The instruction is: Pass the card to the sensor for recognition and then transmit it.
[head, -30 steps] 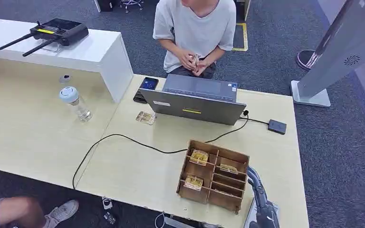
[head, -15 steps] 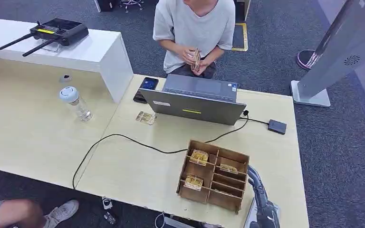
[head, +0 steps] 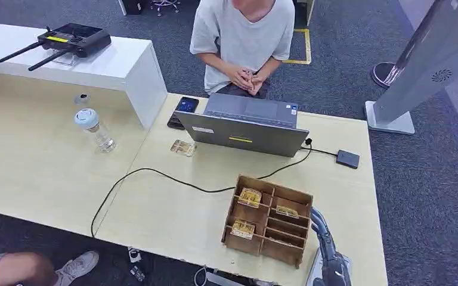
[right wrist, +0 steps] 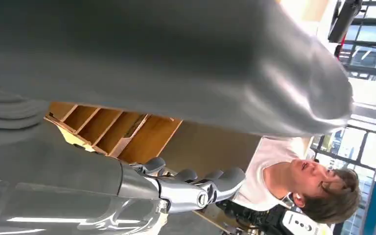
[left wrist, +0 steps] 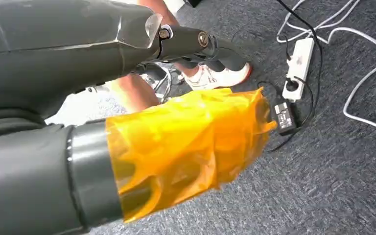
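Observation:
A wooden compartment box [head: 269, 237] stands near the table's front edge, with cards [head: 250, 197] lying in four of its slots. Another card [head: 183, 148] lies flat on the table left of the laptop. The small black sensor [head: 347, 159] sits on the table at the right, wired to the laptop. My right hand [head: 322, 231] hovers just beside the box's right wall, fingers [right wrist: 198, 186] slightly bent and holding nothing. My left hand [left wrist: 186, 98] hangs below the table over the floor, its thumb wrapped in orange film, its dark fingers [left wrist: 210, 46] stretched out and empty.
A grey laptop [head: 244, 125] stands open behind the box, and a person [head: 241, 36] sits behind it with hands clasped. A phone [head: 183, 111], a water bottle [head: 97, 130] and a black cable [head: 155, 174] are on the table. Another person's shoe [head: 77, 266] is below the front edge.
The seated person lifted a card between the hands half a second ago and has lowered the hands together again. My right hand has stayed beside the box.

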Controlling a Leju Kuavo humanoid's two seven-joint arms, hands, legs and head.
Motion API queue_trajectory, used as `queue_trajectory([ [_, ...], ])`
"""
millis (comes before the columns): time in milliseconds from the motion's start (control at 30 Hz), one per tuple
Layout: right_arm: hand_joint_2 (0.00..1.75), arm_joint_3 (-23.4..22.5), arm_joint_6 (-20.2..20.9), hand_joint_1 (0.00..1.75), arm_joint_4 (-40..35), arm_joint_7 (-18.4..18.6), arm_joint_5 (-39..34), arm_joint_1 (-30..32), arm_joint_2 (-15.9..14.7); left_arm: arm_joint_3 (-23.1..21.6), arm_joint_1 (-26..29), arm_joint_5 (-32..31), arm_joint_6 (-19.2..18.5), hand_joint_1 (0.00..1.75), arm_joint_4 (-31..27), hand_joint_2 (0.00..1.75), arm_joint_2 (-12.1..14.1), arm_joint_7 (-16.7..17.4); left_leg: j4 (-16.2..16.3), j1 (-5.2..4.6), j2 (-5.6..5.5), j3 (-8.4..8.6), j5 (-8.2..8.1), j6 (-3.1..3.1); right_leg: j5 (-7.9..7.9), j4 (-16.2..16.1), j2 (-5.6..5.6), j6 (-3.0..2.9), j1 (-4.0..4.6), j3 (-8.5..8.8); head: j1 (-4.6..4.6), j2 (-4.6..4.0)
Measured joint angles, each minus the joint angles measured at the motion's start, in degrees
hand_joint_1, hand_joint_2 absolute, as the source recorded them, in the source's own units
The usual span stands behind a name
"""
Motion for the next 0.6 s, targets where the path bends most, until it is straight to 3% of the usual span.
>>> queue_trajectory([
  [600, 0.0, 0.02, 0.11, 0.0, 0.02, 0.0, 0.07, -0.14, 0.0, 0.0, -0.03, -0.02, -0.39, 0.0, 0.0, 0.0, 0.0, 0.48, 0.0, 0.0, 0.0, 0.0, 0.0, 0.0, 0.0, 0.0, 0.0, 0.0, 0.0, 0.0, 0.0, 0.0],
])
